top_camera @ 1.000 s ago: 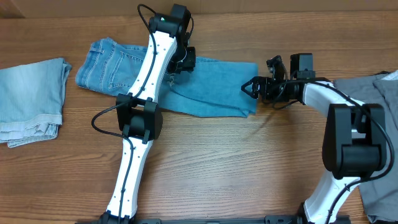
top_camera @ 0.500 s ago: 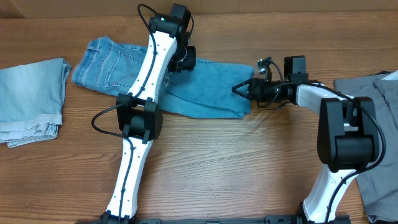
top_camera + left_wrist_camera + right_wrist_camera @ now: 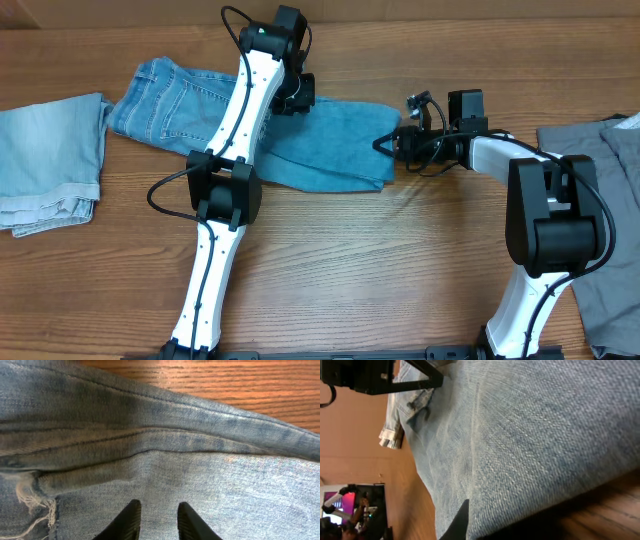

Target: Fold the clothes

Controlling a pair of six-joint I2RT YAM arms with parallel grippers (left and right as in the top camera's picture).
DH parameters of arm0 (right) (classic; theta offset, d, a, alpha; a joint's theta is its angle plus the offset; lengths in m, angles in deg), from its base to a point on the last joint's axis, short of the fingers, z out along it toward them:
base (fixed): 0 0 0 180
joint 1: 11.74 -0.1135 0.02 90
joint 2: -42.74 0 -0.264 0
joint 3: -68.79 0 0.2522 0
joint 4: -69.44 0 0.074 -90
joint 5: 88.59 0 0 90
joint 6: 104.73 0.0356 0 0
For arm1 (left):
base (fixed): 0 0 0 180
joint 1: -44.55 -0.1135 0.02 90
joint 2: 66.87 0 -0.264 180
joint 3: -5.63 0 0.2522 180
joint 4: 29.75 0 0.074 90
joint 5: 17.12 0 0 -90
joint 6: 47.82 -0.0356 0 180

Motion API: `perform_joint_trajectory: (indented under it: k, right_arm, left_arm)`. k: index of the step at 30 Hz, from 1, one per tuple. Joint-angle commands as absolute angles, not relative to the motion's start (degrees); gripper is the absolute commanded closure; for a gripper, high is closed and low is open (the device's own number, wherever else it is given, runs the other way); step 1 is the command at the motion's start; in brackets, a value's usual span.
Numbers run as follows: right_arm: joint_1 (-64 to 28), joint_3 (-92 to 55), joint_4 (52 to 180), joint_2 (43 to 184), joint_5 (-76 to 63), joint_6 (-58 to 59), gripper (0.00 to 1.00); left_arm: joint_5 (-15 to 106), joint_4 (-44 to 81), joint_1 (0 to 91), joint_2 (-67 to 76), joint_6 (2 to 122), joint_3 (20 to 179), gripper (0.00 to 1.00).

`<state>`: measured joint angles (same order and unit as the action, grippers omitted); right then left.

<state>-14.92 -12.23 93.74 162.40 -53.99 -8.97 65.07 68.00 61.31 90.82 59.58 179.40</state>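
Right now the jeans lie stretched across the far half of the worktop. The waist and stitched pockets lie toward my left, and one long leg runs toward my right. The leg lies flat and ends in a slightly bunched hem.

My left tool is just above the jeans near the far edge, where the seat passes into the leg. In my left wrist view its two dark fingertips stand a little apart over the faded denim. A thick seam runs across just beyond them, and frayed white threads hang at one side. No cloth is pinched between those tips.

My right tool is clenched tight at the hem end of the leg, its tips touching the cloth's edge. My right wrist view is nearly filled with denim, with one dark finger right against it. I cannot see whether a fold is caught in the grip.

Well apart at my far left lies a folded piece of paler denim. Grey trousers lie at my far right, behind my right arm.
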Motion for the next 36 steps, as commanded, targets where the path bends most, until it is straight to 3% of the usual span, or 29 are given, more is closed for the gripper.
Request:
perform_joint_trajectory:
  k: [1,7,12,18,24,27,36]
  right_arm:
    - [-14.4,-12.1,93.9,162.8,-52.8,-8.5,0.96]
    - [-3.9,-12.2,102.6,162.8,-49.7,-6.2,0.96]
    - [8.8,-14.3,116.4,161.5,-49.5,-18.2,0.96]
    - [13.6,-27.0,135.9,160.6,-44.0,-29.8,0.96]
    - [6.7,-47.3,155.1,160.6,-35.0,-36.4,0.96]
    - [0.6,-54.9,159.5,160.6,-27.5,-36.4,0.96]
    - [-17.8,-74.3,164.8,160.6,-26.9,-33.4,0.96]
  left_arm:
    - [65.0,67.8,61.0,90.4,61.5,181.8,0.72]
    - [64.1,72.1,59.8,88.9,61.5,194.3,0.66]
    - [66.0,74.7,57.7,88.9,61.5,198.7,0.62]
    - [67.2,75.0,57.0,88.9,61.5,198.7,0.60]
    - [68.1,74.7,54.9,88.9,61.6,198.7,0.57]
    - [65.2,74.7,53.2,88.9,61.7,198.7,0.57]
    - [65.4,76.0,47.1,88.9,61.4,198.7,0.57]
